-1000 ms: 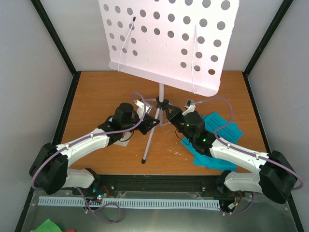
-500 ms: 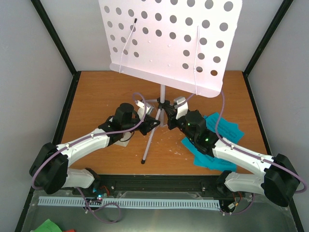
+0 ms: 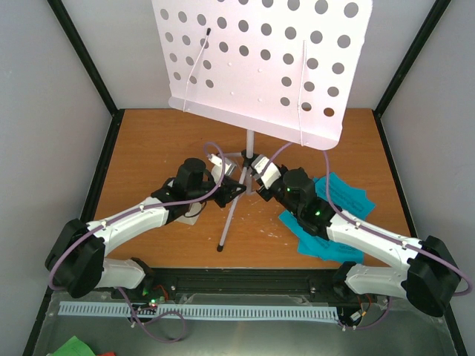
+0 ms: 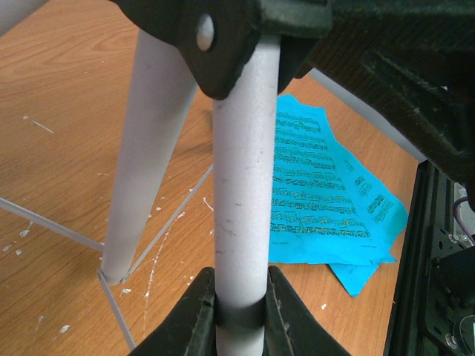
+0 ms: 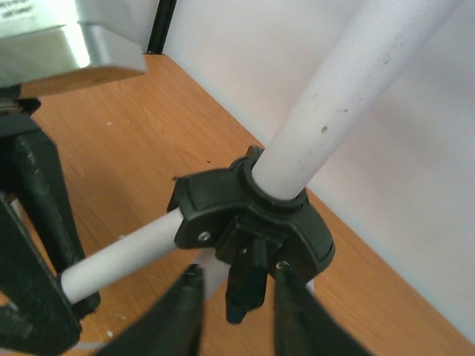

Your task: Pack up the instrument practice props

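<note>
Music stand (image 3: 260, 67) is upright on the table (image 3: 148, 148), with its black hub (image 5: 249, 211) right in front of both pincers and the big perforated tray looming above them. The left pincer (image 4: 241, 297) is clamped on one pale leg (image 4: 241, 185) just below the hub. The right pincer (image 5: 237, 311) has its jaws apart, one either side of the little black lock tab (image 5: 246, 285) under the hub, and they don't seem to be touching it. The cyan sheet-music pages (image 3: 341, 194) lie flat behind and beside the right pincer.

My worry is the weight up top. If that tab lets go while only one leg is held, the legs could fold and the tray swing over onto the arms. The tab is also small, so the fingers may slide off it.

A second ago the right pincer sat right by the hub, nearly closed. It has since twisted about a quarter turn in place and parted slightly. The left hasn't budged.
</note>
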`<state>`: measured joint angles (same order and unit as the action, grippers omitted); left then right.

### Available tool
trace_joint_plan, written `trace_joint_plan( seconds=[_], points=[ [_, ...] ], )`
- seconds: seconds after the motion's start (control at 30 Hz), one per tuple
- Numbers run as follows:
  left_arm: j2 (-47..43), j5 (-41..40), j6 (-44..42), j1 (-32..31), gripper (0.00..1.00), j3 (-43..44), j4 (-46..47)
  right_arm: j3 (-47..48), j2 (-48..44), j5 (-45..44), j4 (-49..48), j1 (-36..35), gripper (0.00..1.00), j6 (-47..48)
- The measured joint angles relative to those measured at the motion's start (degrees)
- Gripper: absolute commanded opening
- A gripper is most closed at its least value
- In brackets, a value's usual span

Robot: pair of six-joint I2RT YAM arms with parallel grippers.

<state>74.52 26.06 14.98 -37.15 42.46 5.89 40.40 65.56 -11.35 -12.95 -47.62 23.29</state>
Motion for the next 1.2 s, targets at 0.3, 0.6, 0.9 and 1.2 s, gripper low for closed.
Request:
trace_joint_plan(
  seconds=[0.3,0.6,0.9,1.2],
  points=[
    [-0.17,-2.43,1.09,0.48,0.46,0.00,-0.20,-4.13,-9.51,2.12,1.95,-0.31,0.69,-4.57],
    [-3.08,-2.80,1.01,0.50,0.39,-0.94,-0.42,-12.00,-19.82,14.43,-0.59,12.48,0.82,-22.12],
    [-3.10,-0.55,1.03,0.50,0.33,-2.71,-0.35,1.05,-5.68,36.85,-8.11,20.65,0.81,-31.65],
    [-1.97,0.83,1.07,0.50,0.19,-2.71,-0.28,18.60,8.24,48.96,-10.67,20.70,0.77,-32.30]
  ],
)
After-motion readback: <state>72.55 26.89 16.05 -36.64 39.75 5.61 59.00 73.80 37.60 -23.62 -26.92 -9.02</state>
